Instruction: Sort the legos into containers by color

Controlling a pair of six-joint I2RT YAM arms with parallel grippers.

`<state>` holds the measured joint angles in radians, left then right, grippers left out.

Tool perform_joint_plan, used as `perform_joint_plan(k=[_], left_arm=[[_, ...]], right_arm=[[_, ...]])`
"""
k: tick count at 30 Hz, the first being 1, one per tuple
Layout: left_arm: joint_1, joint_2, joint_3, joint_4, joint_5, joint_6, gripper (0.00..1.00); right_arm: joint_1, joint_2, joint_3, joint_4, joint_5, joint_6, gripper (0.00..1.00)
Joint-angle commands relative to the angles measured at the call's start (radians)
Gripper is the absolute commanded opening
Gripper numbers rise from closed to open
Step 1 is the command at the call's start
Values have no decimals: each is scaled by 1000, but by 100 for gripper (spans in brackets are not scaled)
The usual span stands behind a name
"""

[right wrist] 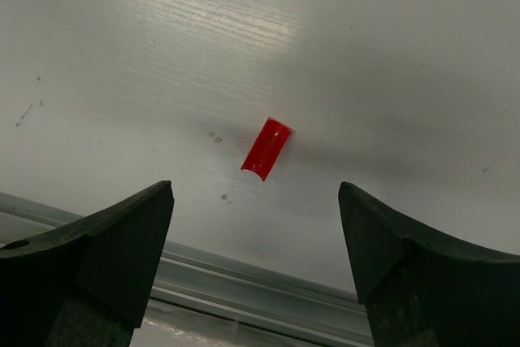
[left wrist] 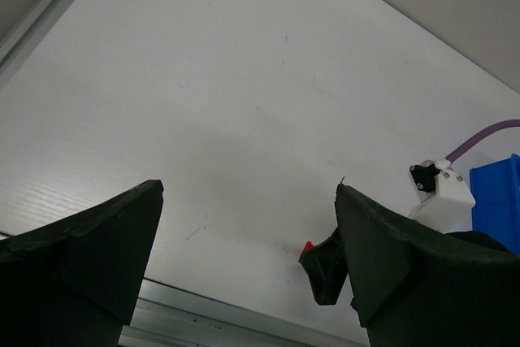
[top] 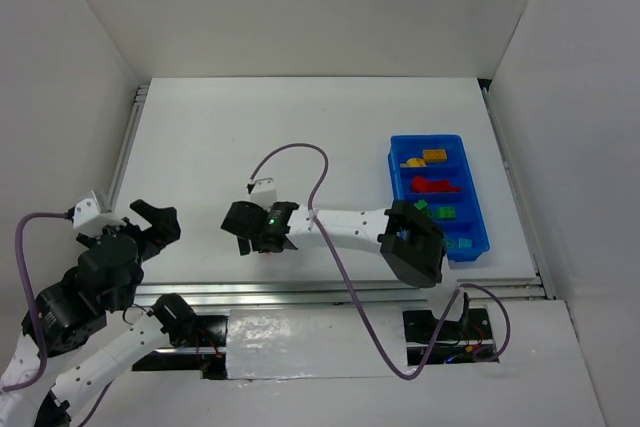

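Tray (top: 425, 140), bright blue, at right side of white table (top: 250, 137), divided by ridges in four narrow compartments. Holds yellow and orange legos (top: 434, 156) in the farthest compartment, red legos (top: 432, 185) in the next one, green legos (top: 445, 213) in the third, cyan legos (top: 462, 243) in the nearest, with one small green piece beside these; too small to tell more. One single red lego (right wrist: 266, 148) outside the tray, well apart from it, toward the left. Lies flat on the table, turned diagonally in right wrist view, near the metal rail (right wrist: 244, 290) of the near edge. Right gripper (right wrist: 256, 193) stretched across the table to the left, above this piece. Released: both dark fingers (right wrist: 106, 258) spread wide, the red lego between them and slightly ahead of the tips, touching neither finger. From left wrist view, same piece visible as small red spot just beside the black right gripper, with white camera block (left wrist: 443, 193) and purple cable (left wrist: 487, 134) behind it. Left gripper (left wrist: 248, 188) at left side of the table, near the rail, well apart from the right one. Released too, fingers wide apart, pointing over bare table toward the right gripper.
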<state>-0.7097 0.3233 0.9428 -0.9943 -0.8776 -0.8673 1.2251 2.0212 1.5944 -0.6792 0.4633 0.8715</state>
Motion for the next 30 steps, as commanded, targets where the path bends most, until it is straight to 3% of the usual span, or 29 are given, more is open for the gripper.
perform_joint_plan(k=[1, 13, 17, 19, 22, 24, 26, 30], left_arm=[[4, 13, 14, 46, 8, 19, 100], [4, 2, 5, 74, 38, 53, 100], [4, -4, -1, 89, 51, 67, 99], [4, -4, -1, 91, 54, 68, 100], [4, -3, -2, 92, 55, 71, 99], [4, -3, -2, 95, 58, 74, 100], [4, -4, -2, 95, 60, 74, 100], [4, -6, -6, 102, 65, 82, 99]], right_arm=[[-3, 26, 71, -25, 49, 46, 87], [-6, 160, 107, -25, 46, 61, 71], [-4, 172, 88, -20, 51, 73, 61], [-6, 172, 79, -16, 48, 73, 54], [-6, 160, 44, 15, 29, 67, 34], [-6, 155, 35, 33, 21, 63, 7], [-6, 149, 32, 27, 24, 63, 0], [-19, 62, 3, 10, 60, 52, 0]])
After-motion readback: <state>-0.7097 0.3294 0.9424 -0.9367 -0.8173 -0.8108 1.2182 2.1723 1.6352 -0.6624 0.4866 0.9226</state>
